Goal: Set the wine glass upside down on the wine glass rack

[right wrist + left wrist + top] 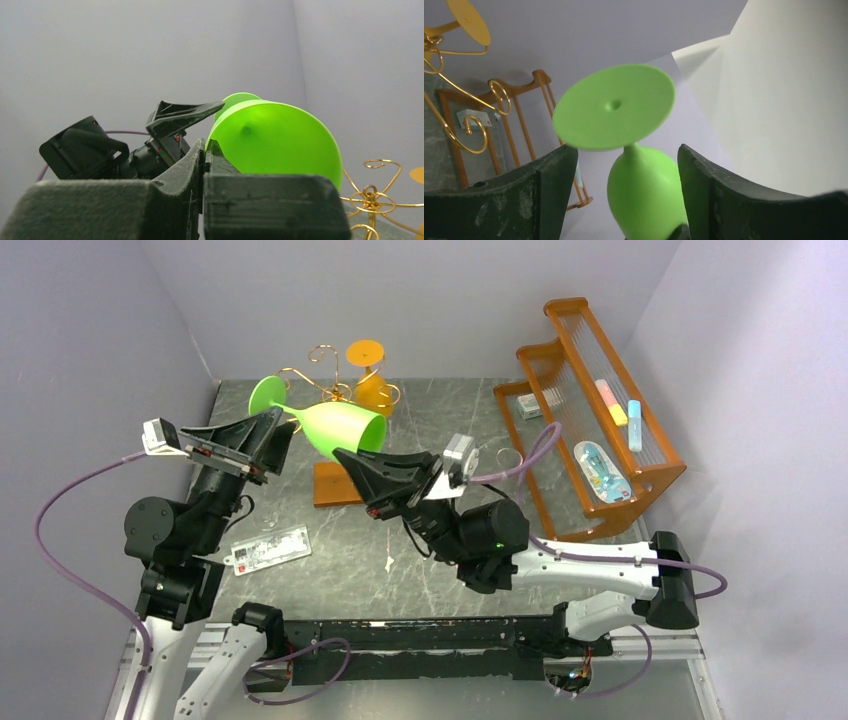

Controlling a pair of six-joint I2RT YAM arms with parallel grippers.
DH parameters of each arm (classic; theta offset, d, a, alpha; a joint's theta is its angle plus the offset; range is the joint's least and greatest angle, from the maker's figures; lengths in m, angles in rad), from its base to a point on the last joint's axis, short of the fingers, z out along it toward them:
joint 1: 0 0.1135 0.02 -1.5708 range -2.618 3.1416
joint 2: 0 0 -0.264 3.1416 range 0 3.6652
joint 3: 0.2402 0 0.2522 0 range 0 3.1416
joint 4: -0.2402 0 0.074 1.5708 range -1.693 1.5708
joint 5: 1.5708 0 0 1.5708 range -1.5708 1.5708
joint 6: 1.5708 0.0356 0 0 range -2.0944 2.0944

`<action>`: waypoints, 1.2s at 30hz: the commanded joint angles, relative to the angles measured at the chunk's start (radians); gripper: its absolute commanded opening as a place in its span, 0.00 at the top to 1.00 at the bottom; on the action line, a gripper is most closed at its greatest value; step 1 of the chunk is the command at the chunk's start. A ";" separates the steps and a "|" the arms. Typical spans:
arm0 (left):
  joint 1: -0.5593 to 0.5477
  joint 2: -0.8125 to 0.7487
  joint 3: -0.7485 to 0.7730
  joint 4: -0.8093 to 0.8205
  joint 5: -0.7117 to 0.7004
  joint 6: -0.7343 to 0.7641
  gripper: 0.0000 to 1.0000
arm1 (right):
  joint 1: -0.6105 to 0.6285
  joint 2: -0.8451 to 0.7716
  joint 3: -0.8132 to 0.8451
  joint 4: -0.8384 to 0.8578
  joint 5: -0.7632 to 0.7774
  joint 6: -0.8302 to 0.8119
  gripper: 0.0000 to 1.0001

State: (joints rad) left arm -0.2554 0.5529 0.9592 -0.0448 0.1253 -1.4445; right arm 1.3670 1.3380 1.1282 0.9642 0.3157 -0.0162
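Note:
A green wine glass (343,428) hangs tilted in the air above the table, foot to the upper left, mouth to the lower right. My right gripper (347,456) is shut on the rim of its bowl; in the right wrist view (205,150) the thin wall is pinched between the jaws. My left gripper (279,427) is open, its fingers on either side of the stem and bowl (644,190) with gaps showing. The gold wire rack (325,375) stands just behind on its wooden base (335,486). An orange glass (372,390) hangs upside down on it.
A large orange slatted shelf (560,360) with small items stands at the right. A flat white packet (270,548) lies on the dark table near the left arm. Grey walls close in the back and both sides.

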 commanded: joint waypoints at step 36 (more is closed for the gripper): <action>-0.004 -0.022 0.008 0.150 -0.114 -0.013 0.95 | 0.138 0.093 0.036 0.026 0.056 -0.136 0.94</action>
State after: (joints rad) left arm -0.2554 0.5156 0.9451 0.0372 0.0063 -1.5341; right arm 1.4971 1.4509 1.1633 1.0397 0.3328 -0.1951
